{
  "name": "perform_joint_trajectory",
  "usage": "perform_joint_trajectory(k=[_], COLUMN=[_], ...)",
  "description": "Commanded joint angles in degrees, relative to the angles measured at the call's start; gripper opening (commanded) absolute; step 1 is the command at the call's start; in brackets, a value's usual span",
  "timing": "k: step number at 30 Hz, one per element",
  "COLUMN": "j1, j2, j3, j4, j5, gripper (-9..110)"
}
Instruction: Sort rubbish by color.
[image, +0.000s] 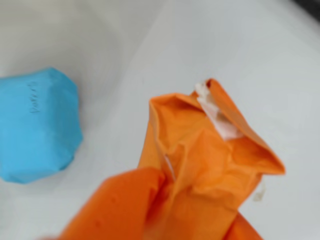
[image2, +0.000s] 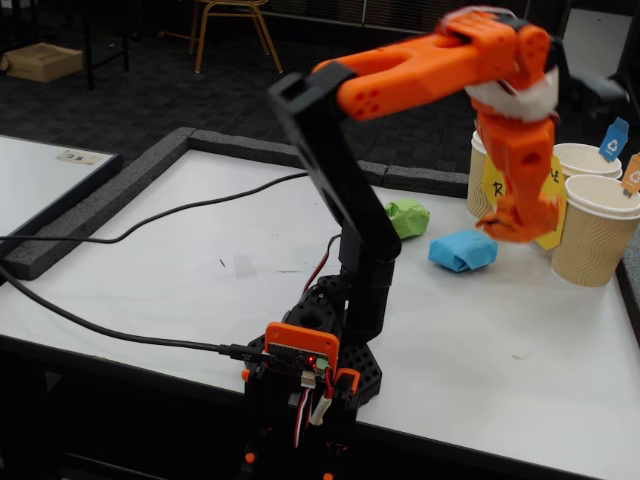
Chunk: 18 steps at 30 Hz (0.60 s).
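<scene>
An orange crumpled paper wad (image: 210, 150) fills the middle of the wrist view, with my gripper (image: 180, 220) shut on its lower part; one orange finger (image: 115, 210) shows at the bottom left. In the fixed view the gripper (image2: 512, 228) hangs above the table just right of the blue wad (image2: 463, 250), and the orange wad blends into the orange fingers there. The blue wad (image: 37, 125) lies on the white table at the left of the wrist view. A lime green wad (image2: 408, 216) rests behind the arm's upright link.
Ribbed beige paper cups (image2: 596, 232) (image2: 585, 160) (image2: 480, 175) stand at the table's right rear, with a yellow sign (image2: 495, 185) among them. A black cable (image2: 150, 215) crosses the left of the table. Dark foam (image2: 120, 190) borders the left and far edges.
</scene>
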Motion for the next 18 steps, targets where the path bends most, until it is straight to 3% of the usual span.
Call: perform_joint_trajectory(k=[1,6,18], j1=[1.14,1.14,1.05], j2=[12.13,15.03,7.12], j3=[-8.09,-10.63,-15.03], j4=[0.53,0.44,-15.12], j5=[-0.35,-0.88,-1.05], gripper=[0,0,0])
